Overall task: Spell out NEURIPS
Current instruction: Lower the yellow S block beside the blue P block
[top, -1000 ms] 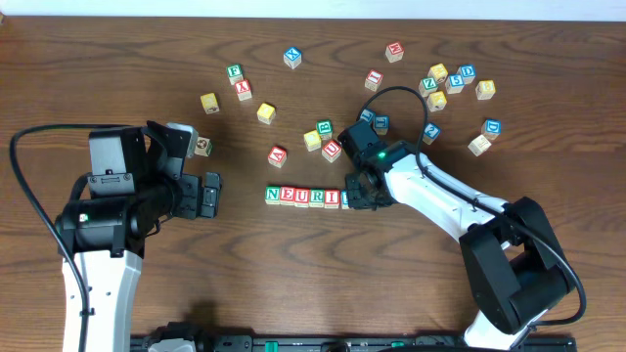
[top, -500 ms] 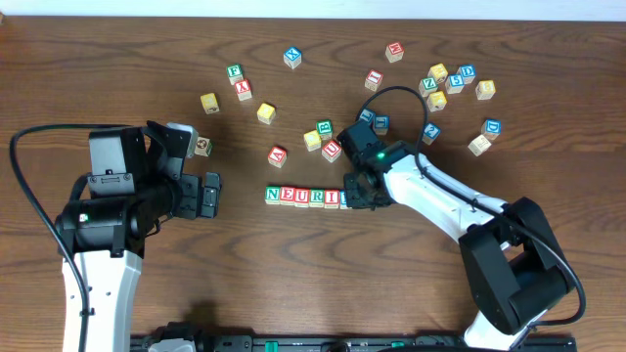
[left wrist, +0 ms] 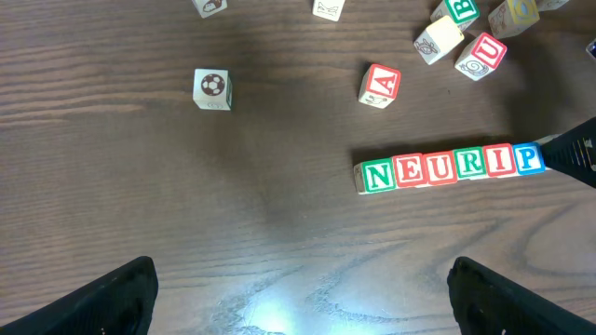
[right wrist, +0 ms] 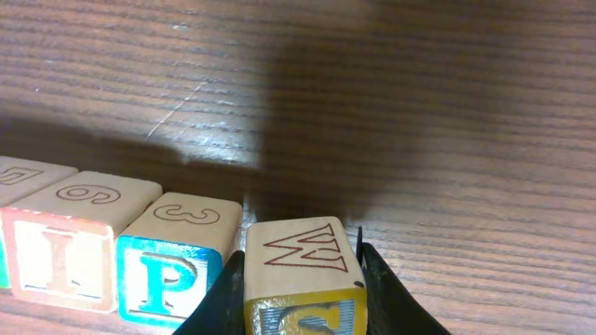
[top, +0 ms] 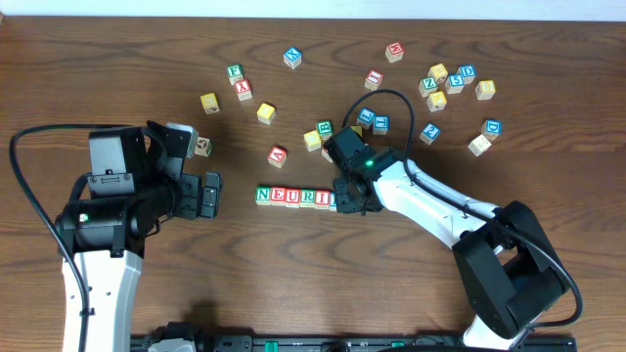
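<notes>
Six cubes reading N [top: 262, 196], E, U, R, I, P [top: 333, 199] stand in a row mid-table. The row also shows in the left wrist view, from N [left wrist: 377, 175] to P [left wrist: 529, 158]. My right gripper [top: 349, 198] is at the row's right end, shut on the yellow-framed S cube [right wrist: 303, 256]. It holds the S cube just right of the blue P cube [right wrist: 172, 270], almost touching it. The overhead view hides the S cube under the gripper. My left gripper [top: 210, 196] is open and empty left of the row; its fingers [left wrist: 112, 298] are far apart.
Loose cubes lie behind the row: a red A [top: 278, 154], an X [top: 292, 56], a soccer-ball cube [top: 202, 147], and a cluster with a Z [top: 427, 85] at back right. A black cable [top: 391, 98] loops over the right arm.
My right gripper has moved left with the S cube, and the whole NEURIP row has slid a little left with it. The left arm has not moved.
</notes>
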You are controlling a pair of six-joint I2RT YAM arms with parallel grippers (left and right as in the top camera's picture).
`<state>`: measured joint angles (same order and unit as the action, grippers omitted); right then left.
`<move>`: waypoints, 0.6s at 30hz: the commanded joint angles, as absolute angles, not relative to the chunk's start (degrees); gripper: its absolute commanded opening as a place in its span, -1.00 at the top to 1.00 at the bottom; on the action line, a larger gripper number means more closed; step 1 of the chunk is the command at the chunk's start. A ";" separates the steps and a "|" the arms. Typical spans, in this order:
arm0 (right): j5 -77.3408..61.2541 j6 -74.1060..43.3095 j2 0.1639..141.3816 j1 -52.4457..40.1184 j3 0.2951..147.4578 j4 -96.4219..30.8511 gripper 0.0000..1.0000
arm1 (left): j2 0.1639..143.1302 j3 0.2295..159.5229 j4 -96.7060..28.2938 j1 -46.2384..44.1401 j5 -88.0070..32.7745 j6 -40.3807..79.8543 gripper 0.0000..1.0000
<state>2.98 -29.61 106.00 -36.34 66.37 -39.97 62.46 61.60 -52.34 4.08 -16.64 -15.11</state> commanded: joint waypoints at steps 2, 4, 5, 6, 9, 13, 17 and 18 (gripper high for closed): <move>4.64 -30.85 104.57 -36.80 67.07 -39.88 0.98 | 62.11 62.76 -52.47 4.32 -17.34 -15.84 -0.96; 4.93 -30.83 104.57 -36.80 67.07 -39.90 0.98 | 62.11 62.76 -52.47 4.34 -17.34 -15.84 -0.95; 5.04 -30.85 104.57 -36.80 67.07 -39.92 0.97 | 62.11 62.76 -52.47 4.32 -17.34 -15.84 -0.96; 5.02 -30.85 104.57 -36.80 67.07 -39.94 0.98 | 62.11 62.76 -52.47 4.34 -17.34 -15.84 -0.96; 4.99 -30.87 104.57 -36.86 67.07 -40.21 0.98 | 62.11 62.76 -52.47 4.34 -17.34 -15.84 -0.96; 4.99 -31.75 104.57 -36.86 67.07 -41.23 0.98 | 62.11 62.76 -52.47 4.34 -17.34 -15.84 -0.96; 5.02 -31.97 104.57 -36.86 67.07 -41.76 0.98 | 62.11 62.76 -52.47 4.34 -17.34 -15.84 -0.96; 5.02 -32.18 104.57 -36.84 67.07 -41.80 0.98 | 62.11 62.76 -52.47 4.32 -17.34 -15.84 -0.96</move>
<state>4.10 -30.83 106.00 -36.34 66.37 -41.52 62.46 61.60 -52.34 4.08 -16.64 -15.11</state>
